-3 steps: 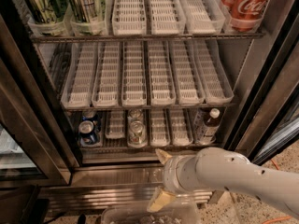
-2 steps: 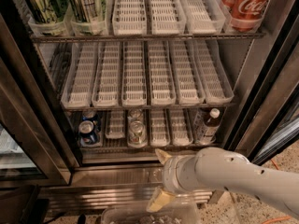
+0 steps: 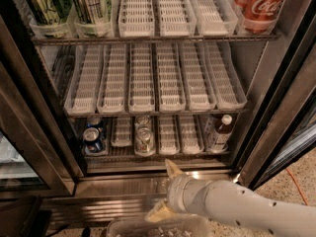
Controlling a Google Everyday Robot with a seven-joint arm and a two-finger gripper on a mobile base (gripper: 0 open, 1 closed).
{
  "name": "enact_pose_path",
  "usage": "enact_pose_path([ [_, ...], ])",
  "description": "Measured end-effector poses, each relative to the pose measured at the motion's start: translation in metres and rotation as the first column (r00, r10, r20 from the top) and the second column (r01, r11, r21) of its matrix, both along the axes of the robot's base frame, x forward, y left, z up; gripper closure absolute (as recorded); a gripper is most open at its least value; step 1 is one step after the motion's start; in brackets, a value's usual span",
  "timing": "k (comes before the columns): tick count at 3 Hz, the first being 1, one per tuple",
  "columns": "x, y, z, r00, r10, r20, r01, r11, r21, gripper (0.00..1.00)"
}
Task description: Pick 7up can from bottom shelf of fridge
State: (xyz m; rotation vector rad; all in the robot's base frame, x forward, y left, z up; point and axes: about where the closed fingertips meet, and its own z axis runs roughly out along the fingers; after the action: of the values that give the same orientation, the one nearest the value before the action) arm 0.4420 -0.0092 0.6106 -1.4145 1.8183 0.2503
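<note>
7up can stood mid bottom shelf, gripper hung at its 6 o'clock, outside the fridge, fingers spread, grasping nothing

Shop or canteen-type spot, can't tell which. Commercial display fridge with dark-framed glass door, wire racks and white slotted lane trays. Stocked with Coca-Cola cans up top, 7up can on bottom shelf. Speckled floor. Hand low out front, fingers spread.

White "Coca-Cola" script, partly cut off, on red can, fridge top right
</note>
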Motion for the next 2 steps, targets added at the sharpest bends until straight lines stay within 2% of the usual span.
enact_pose_path([
  [1,0.005,0.015,-0.013,0.9963,-0.075,0.041,0.072,0.994,0.083,0.00],
  [2,0.026,0.022,-0.012,0.9796,-0.160,0.121,0.140,0.977,0.161,0.00],
])
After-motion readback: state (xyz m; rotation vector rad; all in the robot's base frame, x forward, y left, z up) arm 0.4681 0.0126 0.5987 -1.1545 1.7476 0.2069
